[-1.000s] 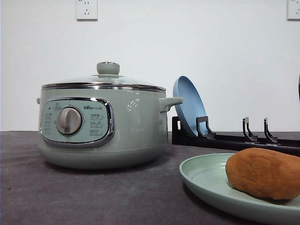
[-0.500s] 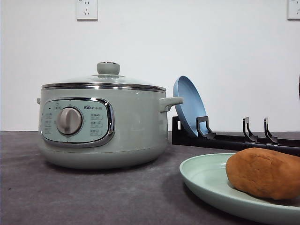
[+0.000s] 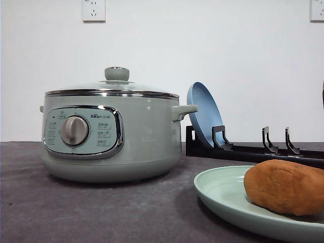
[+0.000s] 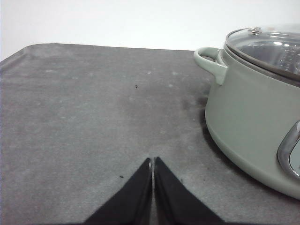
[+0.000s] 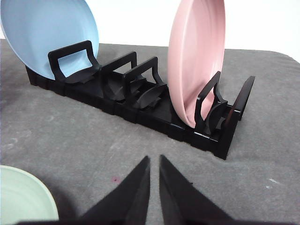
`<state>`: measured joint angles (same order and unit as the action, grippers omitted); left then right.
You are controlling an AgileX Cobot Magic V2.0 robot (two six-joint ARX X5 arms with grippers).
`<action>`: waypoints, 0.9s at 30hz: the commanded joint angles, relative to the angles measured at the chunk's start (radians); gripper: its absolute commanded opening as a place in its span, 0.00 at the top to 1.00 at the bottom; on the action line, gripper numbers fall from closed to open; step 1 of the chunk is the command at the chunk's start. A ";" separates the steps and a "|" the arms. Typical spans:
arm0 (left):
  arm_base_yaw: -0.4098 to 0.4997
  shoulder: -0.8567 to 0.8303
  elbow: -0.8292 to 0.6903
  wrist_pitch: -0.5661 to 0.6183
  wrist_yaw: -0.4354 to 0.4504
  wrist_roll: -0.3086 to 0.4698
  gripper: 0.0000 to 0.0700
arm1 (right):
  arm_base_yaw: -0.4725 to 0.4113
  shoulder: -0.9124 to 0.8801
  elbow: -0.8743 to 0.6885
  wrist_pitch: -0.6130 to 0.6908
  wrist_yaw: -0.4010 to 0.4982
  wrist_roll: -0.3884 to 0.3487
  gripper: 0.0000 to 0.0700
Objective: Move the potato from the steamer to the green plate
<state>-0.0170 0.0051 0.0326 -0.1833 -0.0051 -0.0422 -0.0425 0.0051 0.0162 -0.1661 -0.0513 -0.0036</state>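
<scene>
The orange-brown potato [image 3: 286, 187] lies on the pale green plate [image 3: 223, 195] at the front right of the table. To the left stands the sage-green steamer [image 3: 109, 134] with its knobbed glass lid on; its side and handle also show as the steamer [image 4: 248, 103] in the left wrist view. My left gripper [image 4: 153, 161] is shut with nothing in it, low over bare grey mat beside the steamer. My right gripper [image 5: 154, 160] is shut and empty, over the mat in front of the dish rack, with the green plate's rim [image 5: 33, 190] off to one side.
A black dish rack [image 5: 140, 101] stands behind the green plate, holding an upright blue plate [image 5: 49, 35] and an upright pink plate [image 5: 197, 61]. The blue plate [image 3: 202, 114] leans next to the steamer's handle. A white wall with sockets closes the back.
</scene>
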 commanded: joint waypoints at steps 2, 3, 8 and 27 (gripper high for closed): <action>0.001 -0.002 -0.021 -0.006 -0.003 0.010 1.00 | -0.002 -0.002 -0.005 0.010 0.000 -0.008 0.97; 0.001 -0.002 -0.021 -0.006 -0.004 0.010 1.00 | -0.002 -0.002 -0.005 0.010 0.000 -0.008 0.97; 0.001 -0.002 -0.021 -0.006 -0.003 0.010 1.00 | -0.002 -0.002 -0.005 0.010 0.000 -0.008 0.97; 0.001 -0.002 -0.021 -0.006 -0.003 0.010 1.00 | -0.002 -0.002 -0.005 0.010 0.000 -0.008 0.97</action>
<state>-0.0170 0.0051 0.0326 -0.1832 -0.0051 -0.0422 -0.0425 0.0051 0.0162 -0.1661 -0.0513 -0.0036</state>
